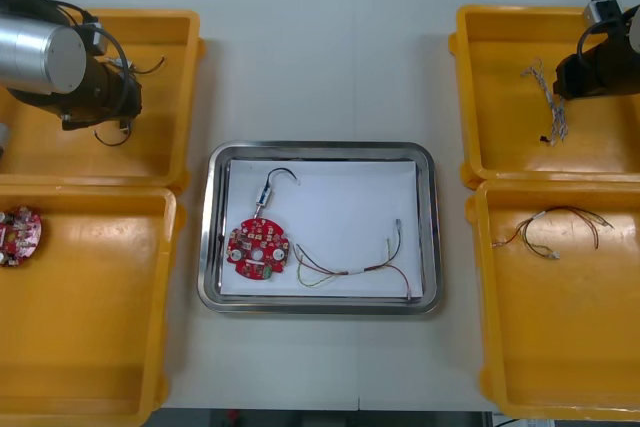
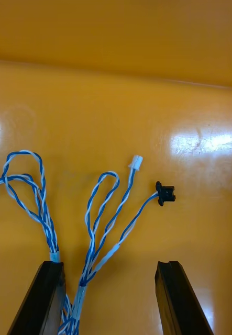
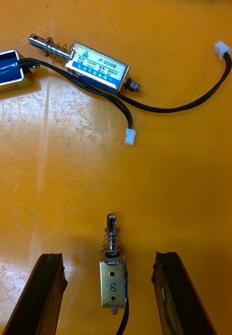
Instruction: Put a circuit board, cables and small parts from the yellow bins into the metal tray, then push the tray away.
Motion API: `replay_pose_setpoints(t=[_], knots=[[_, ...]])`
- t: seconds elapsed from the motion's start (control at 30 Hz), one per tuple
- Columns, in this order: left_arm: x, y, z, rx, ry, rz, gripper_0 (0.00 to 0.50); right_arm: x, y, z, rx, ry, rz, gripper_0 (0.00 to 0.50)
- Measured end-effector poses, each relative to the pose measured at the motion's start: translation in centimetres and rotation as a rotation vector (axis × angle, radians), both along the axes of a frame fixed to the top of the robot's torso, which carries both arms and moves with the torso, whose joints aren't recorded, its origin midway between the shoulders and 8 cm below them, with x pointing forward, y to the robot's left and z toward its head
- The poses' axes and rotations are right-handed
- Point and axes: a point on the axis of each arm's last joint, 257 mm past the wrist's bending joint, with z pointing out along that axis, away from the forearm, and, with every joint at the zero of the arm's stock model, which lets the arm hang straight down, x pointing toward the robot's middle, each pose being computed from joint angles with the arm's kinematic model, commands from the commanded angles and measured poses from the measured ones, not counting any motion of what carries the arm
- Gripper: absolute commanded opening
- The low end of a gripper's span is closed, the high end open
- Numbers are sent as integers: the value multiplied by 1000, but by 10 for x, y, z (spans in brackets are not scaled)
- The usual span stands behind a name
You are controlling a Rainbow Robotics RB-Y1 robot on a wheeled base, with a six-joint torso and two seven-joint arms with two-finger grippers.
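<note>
Left claw (image 3: pixel 109 256) open astride small silver spring-tipped metal part (image 3: pixel 113 282) in far-left yellow plastic bin (image 1: pixel 170 77): pinch boxy body, not spring. Right claw (image 2: pixel 110 264) open over twisted blue-white cable (image 2: pixel 102 225), far-right bin (image 1: pixel 500 77): centre strands first.

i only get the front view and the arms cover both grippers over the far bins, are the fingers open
observer: left gripper is open, a small metal part lying between its fingers.
operator: and the right
observer: right gripper open too, the twisted blue and white cable running between its fingers, close to one.
operator: more parts by the left
observer: yes, another small metal part with a black lead lies beyond the fingers on the yellow bin floor.
</note>
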Motion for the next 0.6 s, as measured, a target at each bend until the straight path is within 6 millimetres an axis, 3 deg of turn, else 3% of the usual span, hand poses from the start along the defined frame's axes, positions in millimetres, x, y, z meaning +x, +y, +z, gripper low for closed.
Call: replay_pose_setpoints(t=[0.33,0.6], knots=[[-1,-1,-2,-1,3,0,500,-3,-3,-21,1,-4,-6,500],[-7,-1,-10,-3,32,3,500,1,-6,-23,-5,-40,-9,500]])
